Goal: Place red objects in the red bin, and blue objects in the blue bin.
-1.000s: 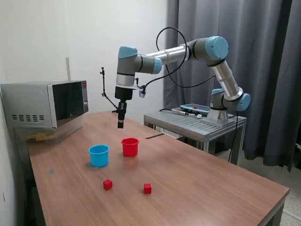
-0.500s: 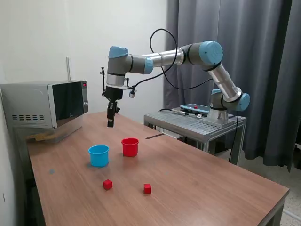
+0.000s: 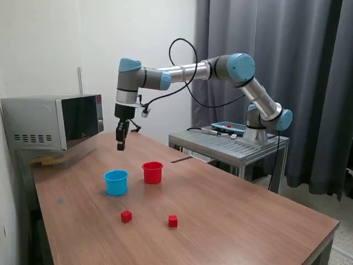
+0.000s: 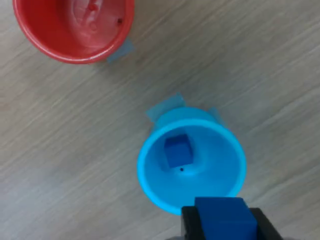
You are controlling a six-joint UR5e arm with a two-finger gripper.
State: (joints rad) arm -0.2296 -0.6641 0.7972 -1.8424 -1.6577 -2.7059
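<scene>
Wrist view, held cube: a dark blue cube [image 4: 225, 216] sits clamped between the dark fingers of the gripper [image 4: 224, 225], so the claw is grasping it, not released.
Blue cup: the light blue cup [image 4: 191, 165] lies almost directly below the camera, upright, with a second blue cube [image 4: 177, 151] already resting on its floor.
Red cup: the red cup [image 4: 74, 27] stands beside the blue one, apart from it, and looks empty inside.
Tape: pale blue tabs [image 4: 165, 106] show at the foot of each cup, apparently fixing them to the wooden table [image 4: 280, 60].
Exterior view, arm: the gripper [image 3: 120, 144] hangs well above the table, about straight above the blue cup [image 3: 116, 182] in this view.
What has changed: a second ago the gripper hung high between the two cups; it has since swung steadily toward the exterior view's left, over to the blue cup's side.
Meaning for the task: the carry of the second blue cube looks nearly done; lining up over the blue cup's mouth and letting go would likely finish the blue half.
Red cubes: two red cubes [image 3: 126, 216] [image 3: 173, 221] lie on the table nearer this camera than the cups, well apart from each other, untouched.
Remaining work: both red cubes are not yet in the red cup.
</scene>
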